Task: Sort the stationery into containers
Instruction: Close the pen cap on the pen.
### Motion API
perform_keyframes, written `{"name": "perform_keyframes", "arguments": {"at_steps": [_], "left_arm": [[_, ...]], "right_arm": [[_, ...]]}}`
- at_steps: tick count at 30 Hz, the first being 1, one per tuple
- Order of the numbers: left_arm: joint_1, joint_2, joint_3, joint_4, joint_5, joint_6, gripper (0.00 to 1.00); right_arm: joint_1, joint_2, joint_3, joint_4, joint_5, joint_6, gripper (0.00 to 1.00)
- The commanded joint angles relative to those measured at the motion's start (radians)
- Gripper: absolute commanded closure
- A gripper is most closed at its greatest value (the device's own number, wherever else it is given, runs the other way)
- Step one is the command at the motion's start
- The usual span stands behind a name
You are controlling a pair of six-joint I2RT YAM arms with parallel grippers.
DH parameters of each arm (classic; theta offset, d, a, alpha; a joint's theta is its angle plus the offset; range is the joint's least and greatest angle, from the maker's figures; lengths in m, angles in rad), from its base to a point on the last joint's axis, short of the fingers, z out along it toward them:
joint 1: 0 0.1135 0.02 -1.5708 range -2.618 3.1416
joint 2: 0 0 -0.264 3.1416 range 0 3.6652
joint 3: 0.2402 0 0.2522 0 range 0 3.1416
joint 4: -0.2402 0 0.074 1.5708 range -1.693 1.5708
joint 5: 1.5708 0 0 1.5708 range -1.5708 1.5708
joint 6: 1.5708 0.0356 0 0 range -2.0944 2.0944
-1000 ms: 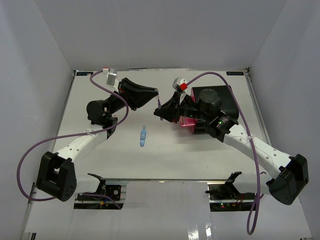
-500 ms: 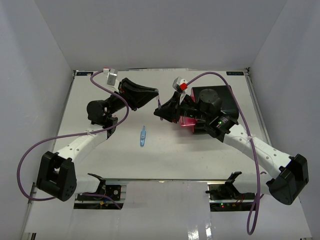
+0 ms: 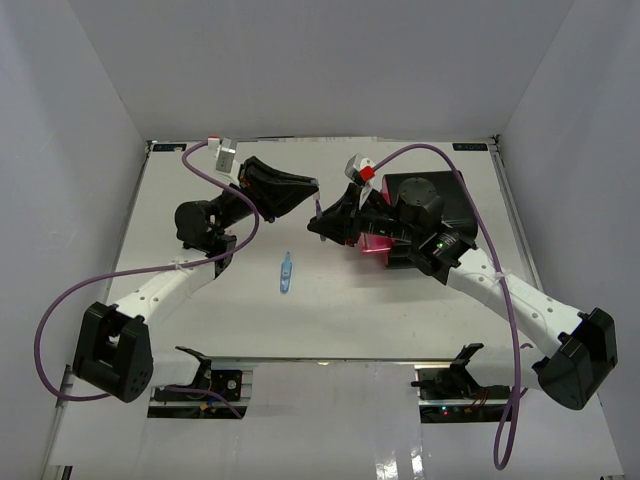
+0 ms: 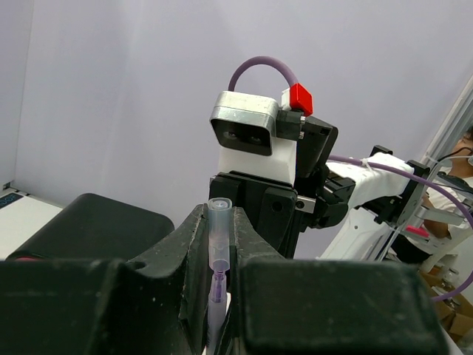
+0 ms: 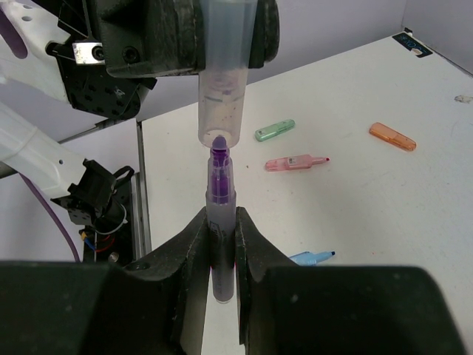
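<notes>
1. Top view: the left gripper (image 3: 313, 186) and the right gripper (image 3: 318, 222) meet tip to tip above the table (image 3: 350, 312), just left of the black cabinet (image 3: 448, 200). The cabinet's pink drawer (image 3: 378, 248) shows beside the right wrist. A light-blue piece (image 3: 287, 272) lies on the table, apart from both grippers.
2. Left wrist view: the left fingers (image 4: 186, 248) are clamped on a clear cap (image 4: 219, 229), which stands upright.
3. Right wrist view: the right fingers (image 5: 191, 244) are clamped on a purple pen (image 5: 219, 194), its tip at the cap's mouth. A green piece (image 5: 275, 131), a salmon pen (image 5: 294, 162) and an orange piece (image 5: 392, 136) lie on the table beyond.
</notes>
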Motion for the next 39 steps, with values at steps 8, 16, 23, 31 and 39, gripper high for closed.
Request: {"name": "perform_keyframes", "arguments": {"at_steps": [8, 16, 23, 31, 39], "left_arm": [[-0.007, -0.021, -0.043, 0.011, 0.013, 0.013, 0.98], [-0.007, -0.038, -0.083, 0.018, 0.036, 0.018, 0.95], [-0.008, -0.055, -0.114, 0.018, 0.081, 0.007, 0.92], [-0.008, -0.132, -0.200, -0.097, 0.104, 0.064, 0.90], [-0.010, -0.204, -0.149, -0.281, 0.093, 0.151, 0.75]], "right_arm": [[0.008, -0.024, 0.014, 0.077, 0.018, 0.008, 0.92], [0.007, -0.032, 0.019, 0.099, 0.020, 0.010, 0.92], [0.005, -0.044, 0.031, 0.119, 0.047, 0.011, 0.92], [0.005, -0.056, 0.059, 0.139, 0.040, 0.011, 0.92], [0.005, -0.059, 0.046, 0.106, 0.033, -0.001, 0.92]]}}
